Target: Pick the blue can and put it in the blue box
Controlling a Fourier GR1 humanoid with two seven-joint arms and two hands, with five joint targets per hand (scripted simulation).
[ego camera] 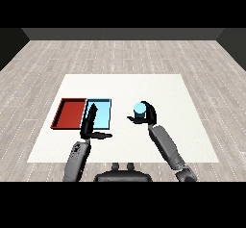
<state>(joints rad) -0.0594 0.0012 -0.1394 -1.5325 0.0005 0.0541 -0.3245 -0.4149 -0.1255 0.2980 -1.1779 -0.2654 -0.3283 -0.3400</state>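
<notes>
Head view: the white bench (144,85) carries 2 trays side by side, the red tray (68,113) and, touching its right edge, the blue tray (102,114). The right hand (147,115) is well to the right of the blue tray, its fingers and thumb curled round the blue can (140,109), which stands upright in the grasp with its pale round top showing. The can is outside both trays, off the blue tray's right side. The left hand (89,125) lies over the blue tray's near left corner, fingers straight and pointing away across the tray, thumb stuck out to the right, holding nothing
</notes>
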